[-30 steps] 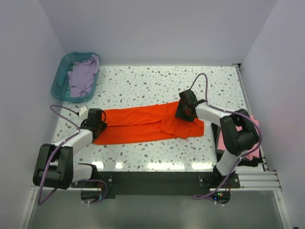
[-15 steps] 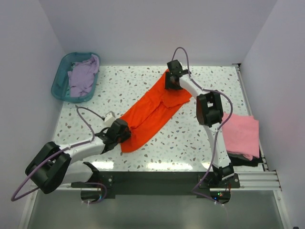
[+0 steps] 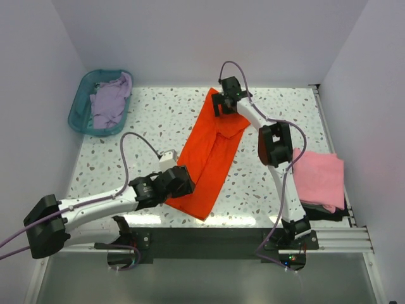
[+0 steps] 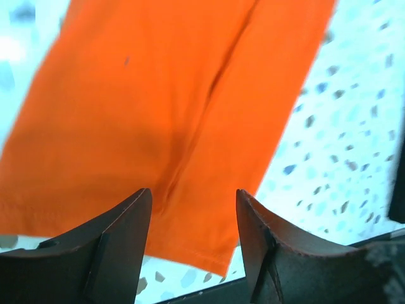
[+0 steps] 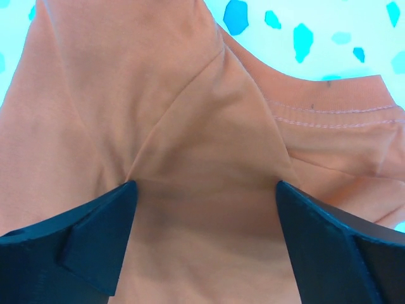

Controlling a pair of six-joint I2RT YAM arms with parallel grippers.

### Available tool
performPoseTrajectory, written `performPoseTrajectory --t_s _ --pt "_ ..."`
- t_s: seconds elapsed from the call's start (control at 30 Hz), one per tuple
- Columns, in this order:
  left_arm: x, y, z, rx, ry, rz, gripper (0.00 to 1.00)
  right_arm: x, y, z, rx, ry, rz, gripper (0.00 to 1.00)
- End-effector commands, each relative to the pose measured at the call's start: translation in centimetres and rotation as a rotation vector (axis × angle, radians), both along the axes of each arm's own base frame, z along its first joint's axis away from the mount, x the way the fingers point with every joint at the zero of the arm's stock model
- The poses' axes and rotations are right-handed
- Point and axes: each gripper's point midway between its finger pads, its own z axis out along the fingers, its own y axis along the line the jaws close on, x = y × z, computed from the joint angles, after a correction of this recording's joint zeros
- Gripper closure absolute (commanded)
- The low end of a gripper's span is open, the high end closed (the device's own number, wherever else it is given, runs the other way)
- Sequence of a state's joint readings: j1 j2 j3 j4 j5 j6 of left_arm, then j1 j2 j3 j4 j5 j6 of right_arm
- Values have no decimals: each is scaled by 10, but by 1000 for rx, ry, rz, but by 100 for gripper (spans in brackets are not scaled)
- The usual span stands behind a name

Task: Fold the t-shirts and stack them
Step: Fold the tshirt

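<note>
The bright orange-red t-shirt lies as a long folded strip running from the far middle of the table to the near edge. My left gripper is open over its near end; the left wrist view shows the shirt and its hem below the spread jaws of that gripper. My right gripper is open at the far end, and in the right wrist view its jaws straddle wrinkled cloth. The light pink t-shirt lies folded at the right. The pale lavender t-shirt is crumpled in the basket.
The teal plastic basket stands at the far left corner. The pink shirt rests on a dark item at the table's right edge. White walls close in the left, far and right sides. Speckled tabletop shows left and right of the orange shirt.
The orange shirt has swung from lying crosswise to lying near-to-far. My left gripper moved to the near middle with one end, my right gripper to the far side with the other.
</note>
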State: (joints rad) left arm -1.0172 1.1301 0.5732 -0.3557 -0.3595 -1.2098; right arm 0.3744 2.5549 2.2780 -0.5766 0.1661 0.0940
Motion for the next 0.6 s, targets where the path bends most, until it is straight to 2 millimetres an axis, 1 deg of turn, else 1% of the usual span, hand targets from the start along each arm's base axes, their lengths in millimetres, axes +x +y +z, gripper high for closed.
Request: performPoseTrajectory --t_s 0.0,0.03,0.07,0.1,0.13,0.17,0.2,0.23,0.27,0.3,0.33,0.37,0.4,0.47,0.5,0.53,0.57 --pt "36 7 63 129 -246 -59 39 4 -4 78 4 -136 3 4" --pt "41 6 68 157 -263 -65 40 1 -6 89 20 -147 -24 2" --pt "46 4 63 233 -275 -122 41 -2 -8 97 29 -152 -43 2" --pt "51 -5 70 246 -296 -154 44 -9 -16 108 26 -153 -77 2" --pt "54 -11 57 299 -274 -191 46 -14 -16 111 53 -146 -120 2" --pt "54 -19 51 323 -274 -262 47 -23 -18 102 53 -116 -140 2" --pt "56 -28 48 332 -276 -311 50 -30 -21 110 70 -113 -159 3" --pt "56 -32 40 352 -266 -345 51 -35 -21 107 101 -98 -197 4" --pt "53 -38 23 381 -230 -399 53 -41 -21 105 119 -87 -209 5" --pt "52 -42 16 392 -219 -434 55 -49 -21 87 122 -56 -218 7" --pt "51 -42 1 423 -189 -459 57 -54 -20 87 155 -50 -236 8" --pt "50 -40 -5 439 -172 -458 58 -62 -21 70 153 -18 -242 13" --pt "48 -39 -12 448 -159 -467 59 -62 -20 66 166 -12 -250 15" --pt "42 -35 -23 470 -134 -475 60 -65 -17 49 162 19 -246 23" --pt "39 -35 -26 470 -130 -486 60 -65 -17 42 162 26 -247 26" --pt "37 -35 -27 466 -128 -487 60 -65 -18 29 149 42 -246 29" --pt "33 -35 -29 465 -123 -493 60 -59 -17 29 150 38 -246 32"
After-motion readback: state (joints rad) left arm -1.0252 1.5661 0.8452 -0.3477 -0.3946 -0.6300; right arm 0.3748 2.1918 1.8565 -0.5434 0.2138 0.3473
